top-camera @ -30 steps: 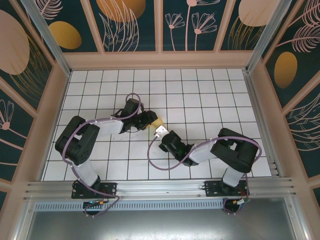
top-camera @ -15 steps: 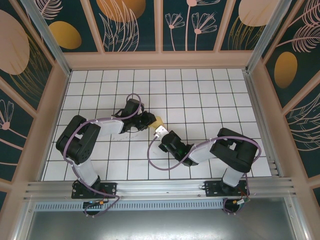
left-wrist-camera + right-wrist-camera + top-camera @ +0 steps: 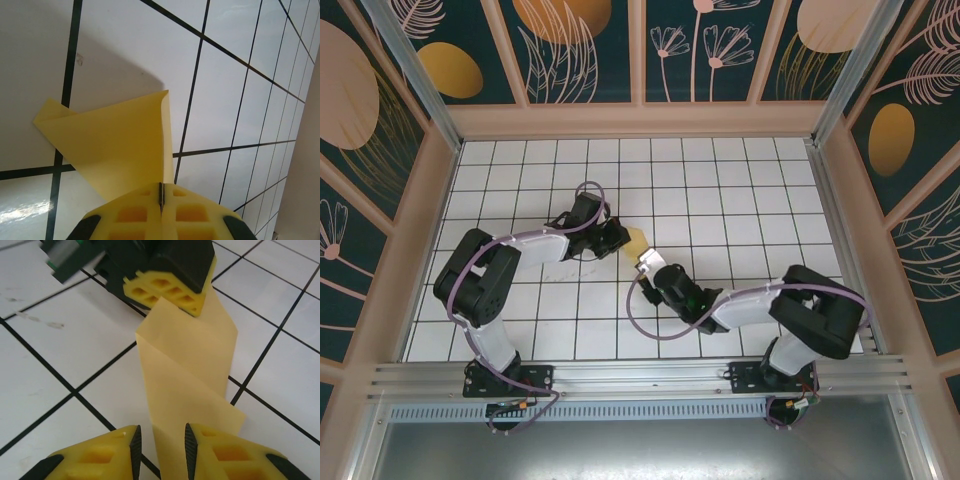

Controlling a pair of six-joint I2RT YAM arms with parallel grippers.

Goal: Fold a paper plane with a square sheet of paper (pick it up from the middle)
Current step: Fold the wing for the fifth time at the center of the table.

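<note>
The left gripper (image 3: 161, 199) pinches a thin, creased pale-yellow paper sheet (image 3: 115, 145). The right gripper (image 3: 162, 442) stands spread at its opposite end.

In the top view I am seeing the sheet of paper (image 3: 636, 241) sitting at frame centre over the table (image 3: 740, 180), with the left gripper (image 3: 618, 240) touching its left edge and the right gripper (image 3: 646, 262) just below it.

Sheet of paper (image 3: 636, 240): thin, pale yellow, folded over on itself, one long diagonal crease, corners sharp. Sits near the middle of the white grid desk (image 3: 740, 200), throwing a shadow on the tiles. One edge is pinched in the closed left jaws. The opposite end lies between the parted right jaws.
</note>
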